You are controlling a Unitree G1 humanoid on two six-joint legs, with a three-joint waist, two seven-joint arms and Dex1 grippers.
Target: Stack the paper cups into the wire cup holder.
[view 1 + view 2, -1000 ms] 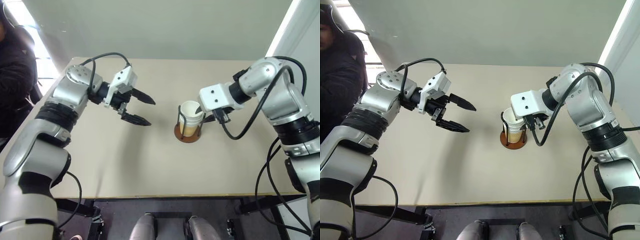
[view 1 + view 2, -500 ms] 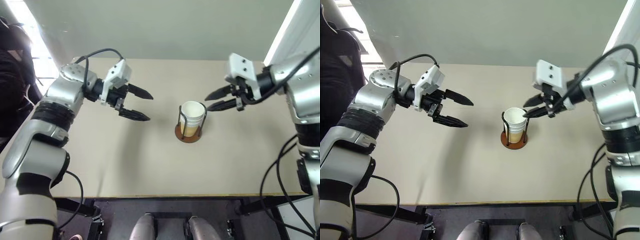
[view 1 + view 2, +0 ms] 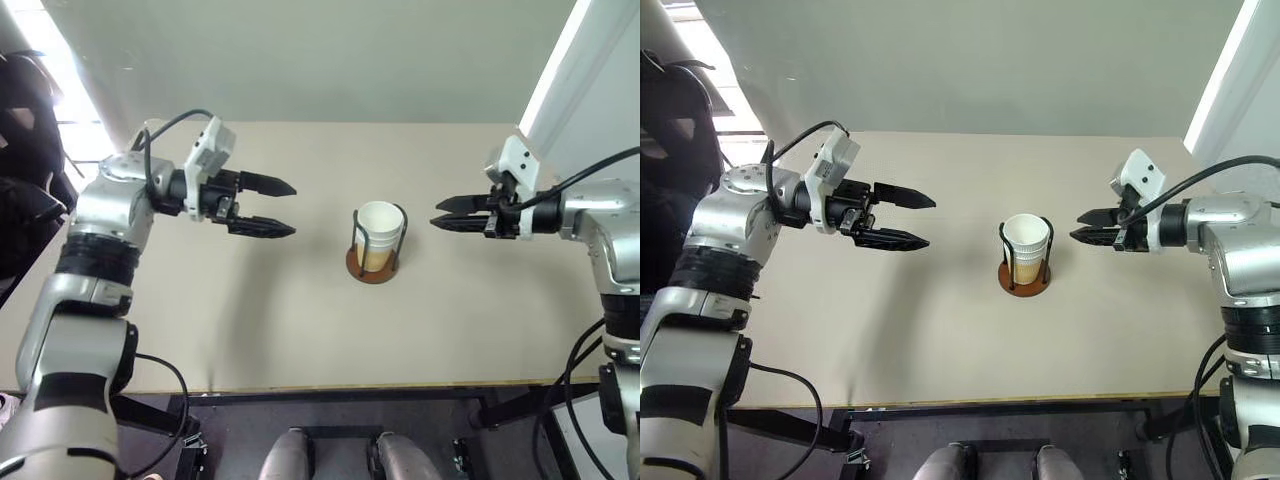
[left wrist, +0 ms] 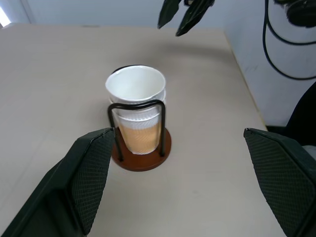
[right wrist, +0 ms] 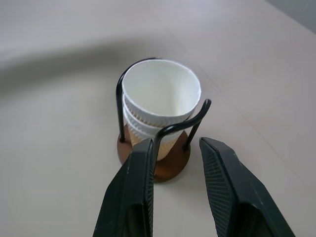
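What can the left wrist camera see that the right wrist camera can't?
The left wrist view alone catches the other arm's right gripper beyond the paper cups. Both wrist views look down inside the top cup and show stacked rims. Both show the cups nested in the wire cup holder on the table, neither gripper touching them.

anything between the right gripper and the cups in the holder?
Nothing visible. The right gripper hangs beside the holder, apart from it, holding nothing, with bare table between. The cups sit nested inside the wire loops.
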